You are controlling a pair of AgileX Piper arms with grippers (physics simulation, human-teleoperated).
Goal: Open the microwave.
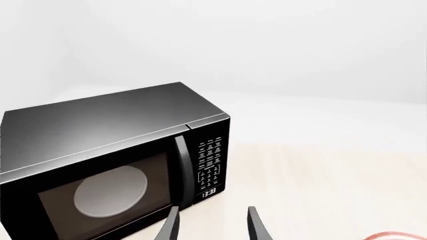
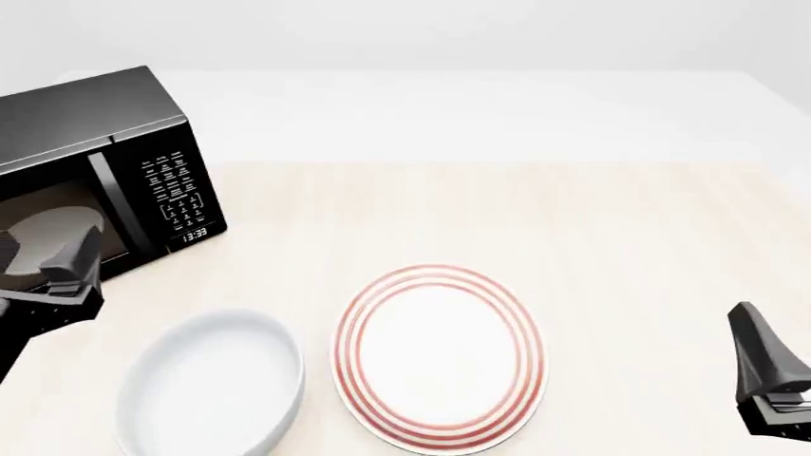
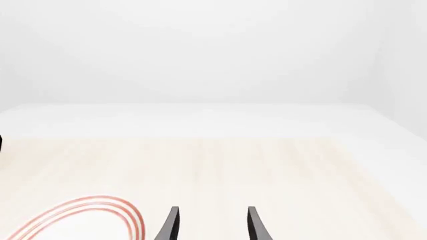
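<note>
microwave (image 2: 95, 171) sits at the far left of the table (image 2: 507, 218), cut by the front view's left edge, angled so its face turns toward the table's middle. Door shut: dark glass flush with the body, white turntable (image 1: 110, 191) visible through it. Vertical bar handle (image 1: 181, 170) runs along the door's right edge, just beside the keypad (image 1: 210, 162). Clock (image 1: 209, 192) under the keypad reads 13:33.

left gripper (image 1: 212, 225) hangs in front of the microwave, near the door's lower corner, not touching; in its wrist view the fingertips frame the handle/keypad area with a clear gap between them, jaws released, nothing held. In the front view it overlaps the bottom of the door.

right gripper (image 3: 212, 225) is well apart, at the near right edge of the table; jaws likewise released, empty, pointing over bare wood.

Other stuff: white bowl (image 2: 209, 385) at near left, just beside a red-ringed plate (image 2: 440, 356) at near centre, both apart from the microwave.

Surface: pale wood-grain top, with a plain white band along the far side. Room: featureless white walls, soft even light, glossy reflections on the microwave's top.
</note>
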